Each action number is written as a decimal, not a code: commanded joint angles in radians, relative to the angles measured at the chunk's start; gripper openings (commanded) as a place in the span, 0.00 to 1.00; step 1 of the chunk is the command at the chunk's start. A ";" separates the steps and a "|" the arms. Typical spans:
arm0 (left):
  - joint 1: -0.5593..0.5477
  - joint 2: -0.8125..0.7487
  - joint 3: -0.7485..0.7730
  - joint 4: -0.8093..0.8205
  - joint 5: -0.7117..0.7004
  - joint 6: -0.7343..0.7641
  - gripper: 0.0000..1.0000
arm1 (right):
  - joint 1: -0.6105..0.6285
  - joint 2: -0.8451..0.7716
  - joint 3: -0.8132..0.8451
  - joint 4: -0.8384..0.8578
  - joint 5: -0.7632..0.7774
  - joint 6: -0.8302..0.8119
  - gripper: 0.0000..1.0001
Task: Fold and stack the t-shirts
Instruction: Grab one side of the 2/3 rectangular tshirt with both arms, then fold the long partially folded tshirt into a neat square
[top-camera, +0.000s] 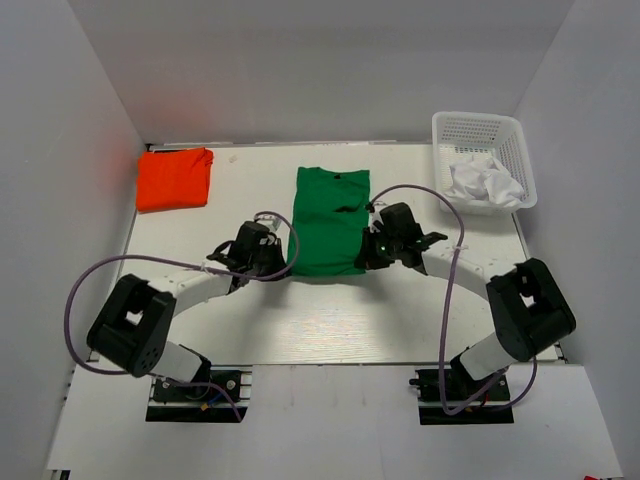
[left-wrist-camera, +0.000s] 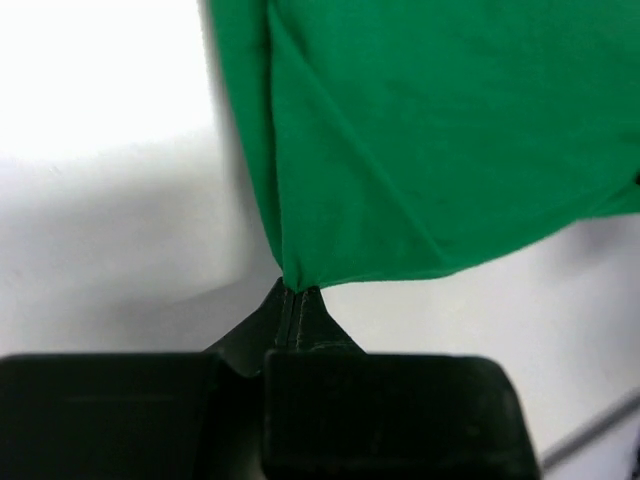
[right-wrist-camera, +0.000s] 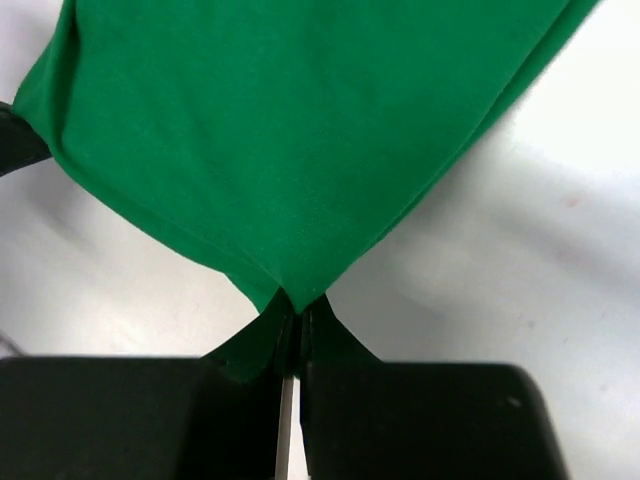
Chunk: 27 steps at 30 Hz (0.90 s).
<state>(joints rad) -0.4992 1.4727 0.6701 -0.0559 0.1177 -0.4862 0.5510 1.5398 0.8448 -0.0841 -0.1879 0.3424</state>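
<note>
Green t-shirt (top-camera: 328, 222) flat on the middle of the white bench (top-camera: 330, 320), folded into a long narrow strip, collar end far, hem end near. Long edges straight and roughly parallel; hem edge running across just ahead of both arms.

Near-left hem corner pinched in the left hand (top-camera: 287, 264), fingers fully closed on the cloth. Seen from the left wrist, fabric drawn to a point at the fingertips (left-wrist-camera: 285, 312), one diagonal crease running up from it.

Near-right hem corner pinched likewise in the right hand (top-camera: 369, 257), shut tight on the cloth. Seen from the right wrist, hem gathered into a small peak between the fingertips (right-wrist-camera: 318, 322).

Orange-red t-shirt (top-camera: 174, 178) folded into a compact rectangle at the far-left corner, its left edge close to the side wall (top-camera: 60, 200), well apart from the green one.

Broad band of bare bench between the hem and the arm bases. Narrower bare strip to the left of the green strip, toward the orange-red fold; another to the right, toward the white mesh basket (top-camera: 478, 122) in the far-right corner. Crumpled white cloth (top-camera: 485, 182) inside the basket.

Purple cable (top-camera: 440, 205) arching over the bench between the right hand and the basket; a second cable looping out beside the left arm. White walls close on the left, right and far sides.
</note>
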 joint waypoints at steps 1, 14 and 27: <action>-0.016 -0.110 -0.052 -0.041 0.124 -0.031 0.00 | 0.004 -0.058 -0.042 -0.074 -0.077 -0.040 0.00; -0.047 -0.534 -0.087 -0.179 0.238 -0.066 0.00 | 0.030 -0.352 -0.033 -0.218 -0.173 -0.059 0.00; -0.029 -0.508 0.029 -0.059 -0.122 -0.118 0.00 | -0.034 -0.258 0.145 -0.198 -0.059 0.009 0.00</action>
<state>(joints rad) -0.5423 0.9493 0.6201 -0.1722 0.1371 -0.5896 0.5426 1.2633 0.9234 -0.3042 -0.2726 0.3351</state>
